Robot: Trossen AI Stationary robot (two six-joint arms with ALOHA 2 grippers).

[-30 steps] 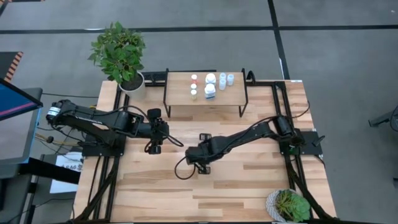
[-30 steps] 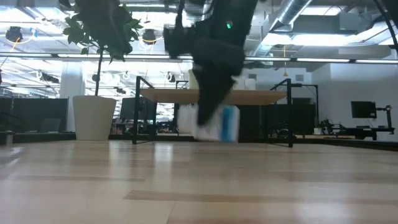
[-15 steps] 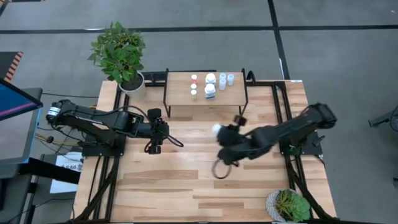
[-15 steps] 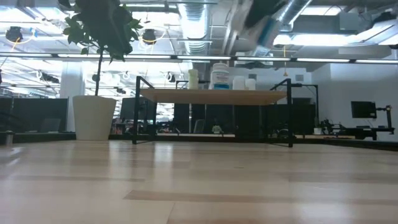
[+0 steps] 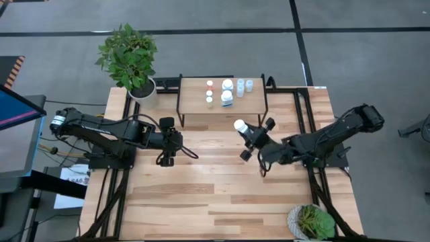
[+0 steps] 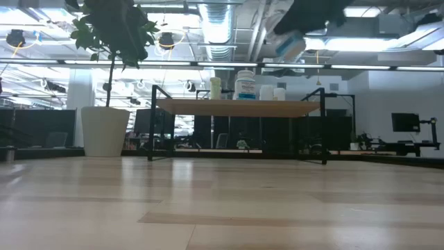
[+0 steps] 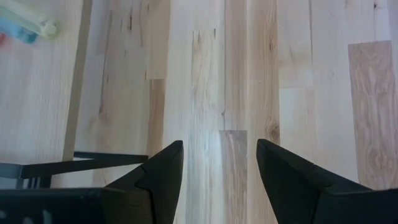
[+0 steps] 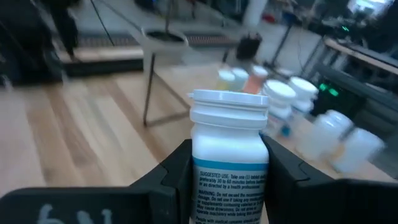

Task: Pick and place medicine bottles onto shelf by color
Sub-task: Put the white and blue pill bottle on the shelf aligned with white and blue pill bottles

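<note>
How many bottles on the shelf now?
7 on the shelf: red-capped, small white-capped, yellowish-capped, two large white-capped, two pale-capped. Some may be hidden.

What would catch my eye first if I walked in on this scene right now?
Probably the right gripper, lifted above the table in front of the shelf, clamped on a white-capped medicine bottle. Next, the cluster of small bottles already standing on the shelf, toward its right half. The left gripper waits open over bare wood, and a leafy potted plant stands at the table's far left corner.
</note>
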